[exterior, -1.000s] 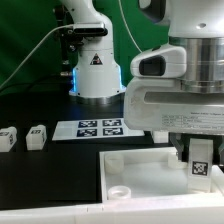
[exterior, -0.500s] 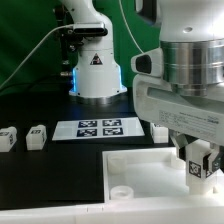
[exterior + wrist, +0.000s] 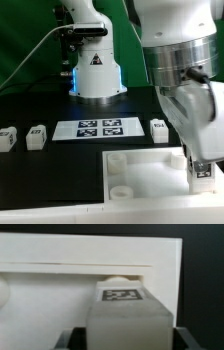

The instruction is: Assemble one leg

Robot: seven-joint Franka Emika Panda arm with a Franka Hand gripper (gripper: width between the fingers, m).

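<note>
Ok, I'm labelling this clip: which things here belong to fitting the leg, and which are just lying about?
In use: the hand, shut on the leg; the white top.
Lying about: three spare legs; the marker board.

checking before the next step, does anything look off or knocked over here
Nothing stands out. The hand holds one leg straight at the white top; three loose legs sit on the table near the marker board.
</note>
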